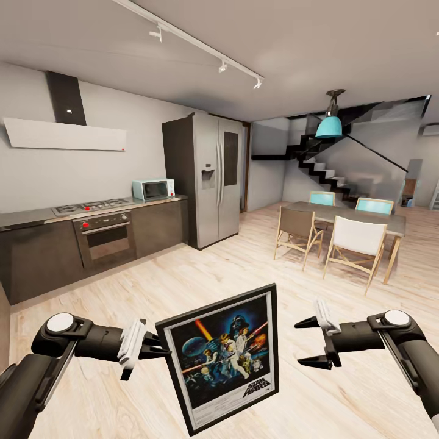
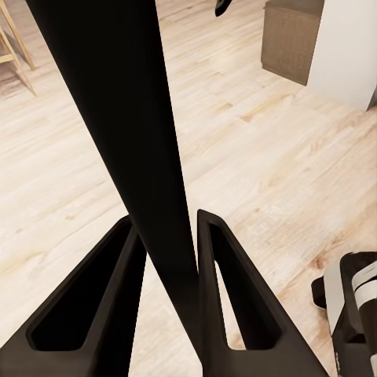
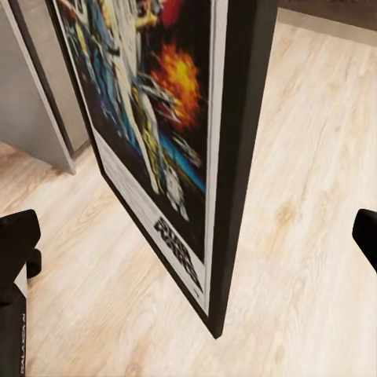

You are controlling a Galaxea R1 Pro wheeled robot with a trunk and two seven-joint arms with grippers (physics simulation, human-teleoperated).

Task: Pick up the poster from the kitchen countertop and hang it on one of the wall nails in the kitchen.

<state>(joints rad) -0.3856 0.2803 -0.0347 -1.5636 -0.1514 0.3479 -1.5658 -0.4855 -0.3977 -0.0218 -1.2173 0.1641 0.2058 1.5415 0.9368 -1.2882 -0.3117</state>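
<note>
Overhead, a grey ceiling with track lights spans the kitchen (image 1: 91,183), whose pale wood floor (image 1: 201,268) runs back to a tall fridge (image 1: 210,177) and, further right, a dining table (image 1: 366,216) with chairs. Along the left wall the bench (image 1: 36,216) carries a hob and a teal microwave (image 1: 152,189), with an oven (image 1: 107,238) built in below.

Low in the head view, the poster (image 1: 225,360) hangs upright above the floor, slightly tilted, its picture facing the camera. The left pincer (image 1: 160,352) is closed on the poster's left frame edge; in the left wrist view, both fingers (image 2: 228,290) press against the dark frame (image 2: 126,118). The right pincer (image 1: 316,341) sits apart from the poster's right edge, fingers spread wide and holding nothing, with the print (image 3: 157,133) ahead of it.
</note>
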